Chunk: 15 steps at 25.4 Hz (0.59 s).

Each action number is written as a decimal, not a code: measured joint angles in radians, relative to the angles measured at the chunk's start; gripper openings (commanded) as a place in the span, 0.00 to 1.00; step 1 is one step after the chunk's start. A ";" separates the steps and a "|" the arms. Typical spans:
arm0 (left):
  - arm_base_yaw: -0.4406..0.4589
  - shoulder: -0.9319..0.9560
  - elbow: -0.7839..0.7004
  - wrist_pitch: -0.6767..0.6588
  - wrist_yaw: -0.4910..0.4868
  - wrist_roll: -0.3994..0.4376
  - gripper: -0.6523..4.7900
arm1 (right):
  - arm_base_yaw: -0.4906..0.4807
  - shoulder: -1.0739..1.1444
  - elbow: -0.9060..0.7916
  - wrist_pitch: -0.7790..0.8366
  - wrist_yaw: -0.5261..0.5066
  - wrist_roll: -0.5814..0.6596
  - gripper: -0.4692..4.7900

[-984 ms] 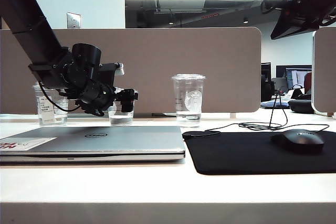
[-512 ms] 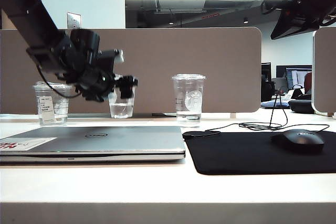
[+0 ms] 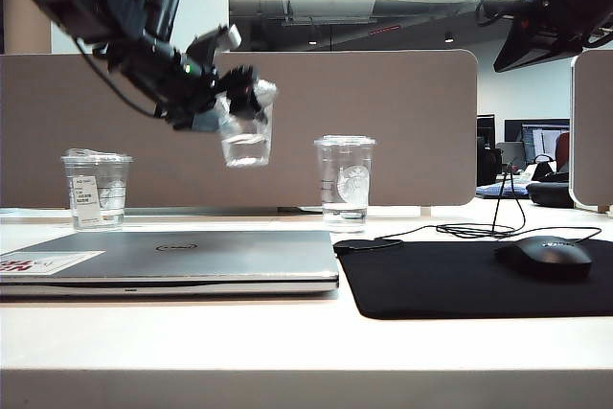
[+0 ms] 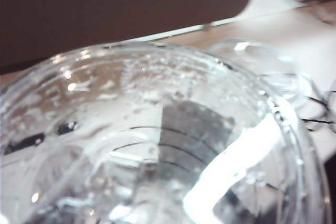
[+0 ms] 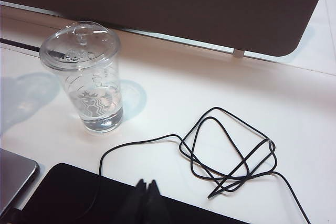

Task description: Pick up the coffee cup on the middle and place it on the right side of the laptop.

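Note:
The coffee cup [image 3: 245, 129], clear with a little water in it, hangs tilted in the air above the laptop's far edge. My left gripper [image 3: 234, 101] is shut on its upper part from the left. In the left wrist view the coffee cup [image 4: 157, 140] fills the picture and hides the fingers. The silver-grey laptop [image 3: 172, 254] lies closed at the front left of the table. My right gripper [image 5: 147, 186] is shut on nothing above the black mouse pad's far edge; its arm [image 3: 551, 7] hangs at the upper right.
A taller logo cup [image 3: 344, 179] [image 5: 89, 77] stands just right of the laptop's far corner. A labelled cup [image 3: 96, 189] stands at the far left. Right of the laptop lie a black mouse pad [image 3: 460, 280], a mouse [image 3: 543, 258] and a loose cable [image 5: 226, 150]. A partition [image 3: 402, 112] runs behind.
My left gripper has risen and moved right, lifting the coffee cup off the table behind the laptop. The right arm has kept still.

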 measured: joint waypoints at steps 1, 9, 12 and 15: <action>-0.012 -0.019 0.000 -0.027 0.019 0.000 0.72 | 0.000 0.000 0.000 0.000 0.000 0.000 0.08; -0.141 -0.085 -0.001 -0.098 0.106 0.017 0.73 | 0.000 -0.001 0.000 0.000 0.000 -0.004 0.08; -0.205 -0.089 -0.002 -0.113 0.107 0.026 0.73 | 0.000 -0.008 0.000 -0.001 0.000 -0.031 0.08; -0.259 -0.100 -0.012 -0.112 0.097 0.027 0.73 | 0.000 -0.022 0.000 -0.003 0.016 -0.049 0.08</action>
